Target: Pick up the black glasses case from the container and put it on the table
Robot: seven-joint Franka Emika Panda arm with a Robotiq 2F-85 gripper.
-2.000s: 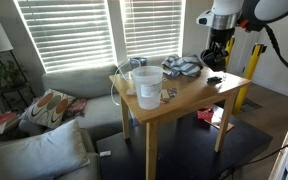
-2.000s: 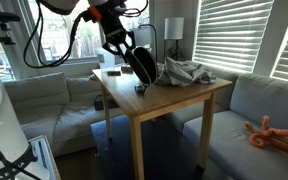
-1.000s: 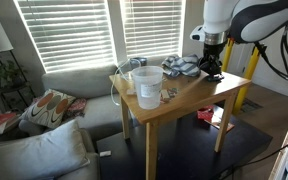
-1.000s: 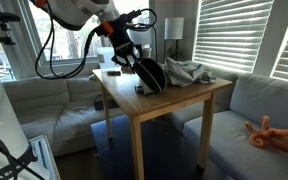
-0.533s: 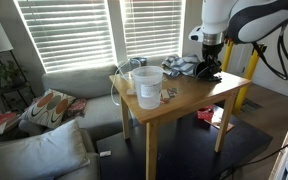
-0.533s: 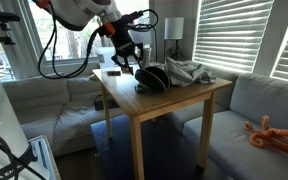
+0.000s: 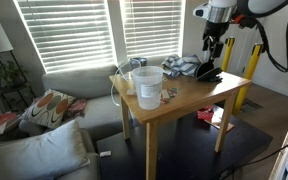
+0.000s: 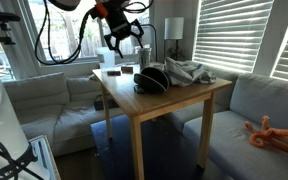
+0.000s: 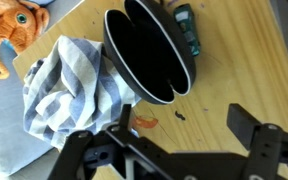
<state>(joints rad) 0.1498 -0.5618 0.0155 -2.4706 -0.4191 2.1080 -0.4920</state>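
Observation:
The black glasses case (image 7: 209, 74) lies on the light-wood table (image 7: 189, 95) near its far right edge, next to a crumpled grey cloth (image 7: 181, 67). My gripper (image 7: 216, 48) hangs open just above the case, holding nothing. In the wrist view the case (image 9: 149, 50) shows two black oval halves below my open gripper (image 9: 184, 122), with bare table (image 9: 234, 60) between the fingers. An exterior view shows the gripper (image 8: 124, 40) raised clear of the case (image 8: 151, 78). The translucent container (image 7: 146, 88) stands upright at the table's left corner.
The striped cloth (image 9: 74, 85) touches the case's side. A small dark-green object (image 9: 187, 30) lies beside the case and an orange toy (image 9: 19, 25) sits off the table. A small jar (image 7: 168, 96) stands by the container. A yellow post (image 7: 252, 70) rises beside the table.
The gripper carried the case down onto the table, opened and let it go, then rose straight up. The case stays beside the cloth.

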